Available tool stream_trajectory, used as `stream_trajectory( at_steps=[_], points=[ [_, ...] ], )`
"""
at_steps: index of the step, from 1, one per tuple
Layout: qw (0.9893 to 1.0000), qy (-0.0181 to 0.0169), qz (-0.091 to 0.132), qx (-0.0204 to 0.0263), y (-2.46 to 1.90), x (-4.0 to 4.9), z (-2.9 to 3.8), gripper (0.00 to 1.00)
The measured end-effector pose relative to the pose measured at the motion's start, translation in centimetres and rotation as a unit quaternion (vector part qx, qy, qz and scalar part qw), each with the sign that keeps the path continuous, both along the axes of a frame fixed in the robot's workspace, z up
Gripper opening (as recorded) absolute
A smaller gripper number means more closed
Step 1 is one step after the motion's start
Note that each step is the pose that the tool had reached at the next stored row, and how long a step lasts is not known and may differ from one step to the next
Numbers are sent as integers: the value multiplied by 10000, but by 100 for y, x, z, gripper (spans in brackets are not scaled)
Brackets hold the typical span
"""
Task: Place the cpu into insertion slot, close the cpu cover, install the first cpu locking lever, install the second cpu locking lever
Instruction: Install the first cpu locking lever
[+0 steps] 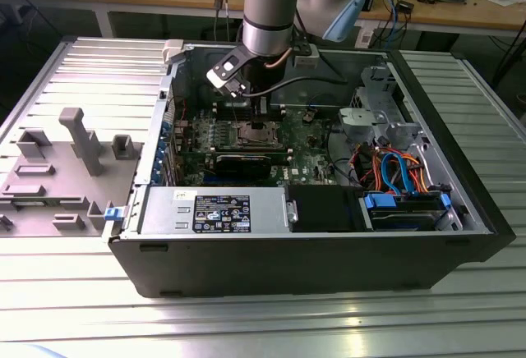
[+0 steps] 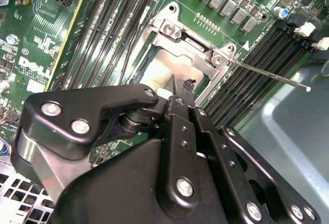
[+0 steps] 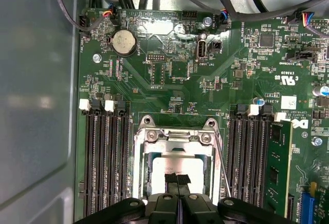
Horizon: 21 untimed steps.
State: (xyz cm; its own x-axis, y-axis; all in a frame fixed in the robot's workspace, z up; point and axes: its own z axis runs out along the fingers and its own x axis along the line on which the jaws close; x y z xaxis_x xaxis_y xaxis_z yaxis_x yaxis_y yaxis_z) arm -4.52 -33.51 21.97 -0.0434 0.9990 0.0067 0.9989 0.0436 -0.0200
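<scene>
Gripper [image 3: 177,179] right up in the lens, fingers pinched together with nothing I can see between them, tips hanging straight over the insertion slot [image 3: 140,162] where the cpu [image 3: 175,163] looks already seated, and the thin locking lever [image 3: 221,165] runs alongside, between that slot and the memory slots [image 3: 247,157].

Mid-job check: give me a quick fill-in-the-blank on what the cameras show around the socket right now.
1. The gripper hangs over the insertion slot with its jaws ___.
2. Long memory slots flank the insertion slot on ___ sides.
3. The motherboard is ___ in colour.
4. In the exterior view, the grey tray lies to the ___ of the computer case.
Missing words: shut; both; green; left.
</scene>
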Motion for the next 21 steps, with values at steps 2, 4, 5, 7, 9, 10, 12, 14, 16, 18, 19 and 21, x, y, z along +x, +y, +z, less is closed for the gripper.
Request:
stream_trajectory(
  at_steps=[2,4,5,7,9,10,12,14,16,18,19,21],
  points=[
    [10000,1,0,-1,0,0,6,11],
    [10000,1,0,-1,0,0,9,11],
    [10000,0,0,-1,0,0,11,11],
    [10000,1,0,-1,-1,0,13,11],
    [10000,1,0,-3,-1,0,17,11],
    [10000,1,0,-3,-1,0,21,11],
    [10000,1,0,-3,-1,0,27,11],
    [10000,0,0,-1,0,0,33,11],
    [10000,0,0,-2,0,0,40,11],
    [10000,0,0,-2,0,0,46,11],
    [10000,0,0,-2,0,0,47,11],
    [10000,1,0,-2,0,0,51,11]
  ],
)
